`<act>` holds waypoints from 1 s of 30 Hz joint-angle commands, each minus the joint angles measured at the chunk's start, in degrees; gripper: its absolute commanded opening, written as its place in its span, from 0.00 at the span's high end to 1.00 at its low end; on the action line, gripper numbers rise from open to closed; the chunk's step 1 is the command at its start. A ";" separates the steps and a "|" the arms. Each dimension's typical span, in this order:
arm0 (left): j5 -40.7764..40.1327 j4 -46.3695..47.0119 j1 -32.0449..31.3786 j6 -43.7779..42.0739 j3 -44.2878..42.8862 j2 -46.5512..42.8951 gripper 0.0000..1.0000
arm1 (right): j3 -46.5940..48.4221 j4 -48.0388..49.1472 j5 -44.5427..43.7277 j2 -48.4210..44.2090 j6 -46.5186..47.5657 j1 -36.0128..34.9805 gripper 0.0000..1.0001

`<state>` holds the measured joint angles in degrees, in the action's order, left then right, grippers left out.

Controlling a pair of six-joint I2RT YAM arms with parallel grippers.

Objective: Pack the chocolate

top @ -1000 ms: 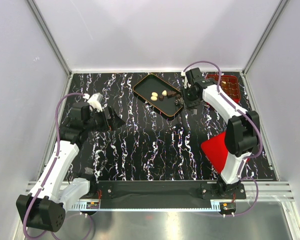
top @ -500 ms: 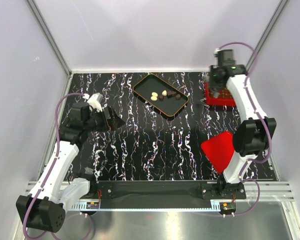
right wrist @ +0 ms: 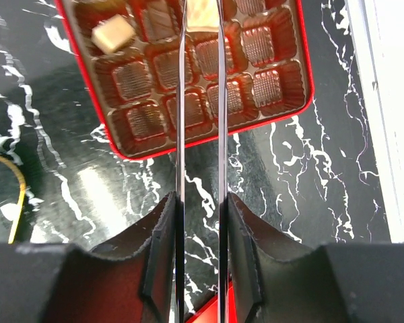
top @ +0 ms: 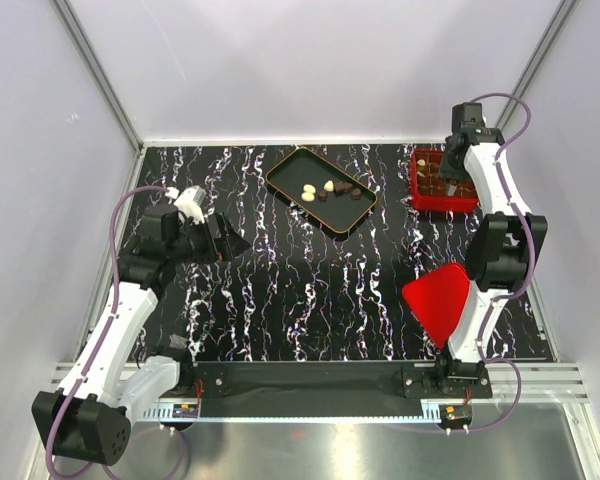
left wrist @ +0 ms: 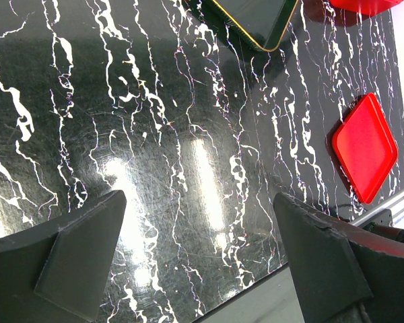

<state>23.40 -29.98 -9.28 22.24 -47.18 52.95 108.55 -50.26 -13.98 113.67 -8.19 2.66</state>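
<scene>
Several small chocolates, dark brown, light brown and cream, lie in the black tray with an orange rim. My right gripper hangs over the red gridded box. In the right wrist view its long thin metal tongs reach over the box and stand narrowly apart, with a tan chocolate pinched at their tips near the frame's top edge. A cream square candy sits in a far-left cell. My left gripper is open and empty above bare table.
The flat red lid lies on the table by the right arm's base; it also shows in the left wrist view. A corner of the black tray is at the top of that view. White walls enclose the marbled black table.
My right arm has swung from the black tray to the right and back, and now stands over the red box. The left arm has not moved.
</scene>
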 commanded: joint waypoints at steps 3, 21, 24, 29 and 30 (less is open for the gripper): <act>0.07 1.94 0.05 -0.97 -0.11 -0.83 0.01 | 0.52 4.20 -2.46 -0.46 0.19 1.39 0.61; -0.19 2.03 0.14 -0.97 -0.28 -0.13 0.01 | 1.05 5.61 0.53 3.41 0.36 2.18 0.56; -0.02 2.12 0.14 -0.97 -0.20 -0.13 0.01 | 0.87 5.70 0.18 2.70 0.45 2.18 0.53; -0.02 2.12 0.14 -0.97 -0.28 -0.21 0.01 | 2.01 4.65 -0.35 1.38 0.54 2.18 0.50; -0.02 2.03 0.14 -0.97 -0.28 -0.30 0.01 | 2.62 4.38 -0.09 1.03 0.28 2.18 0.49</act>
<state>23.38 -29.98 -9.28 22.24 -47.18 52.97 108.25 -46.35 -13.87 117.73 -7.81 4.51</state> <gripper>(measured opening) 0.988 0.503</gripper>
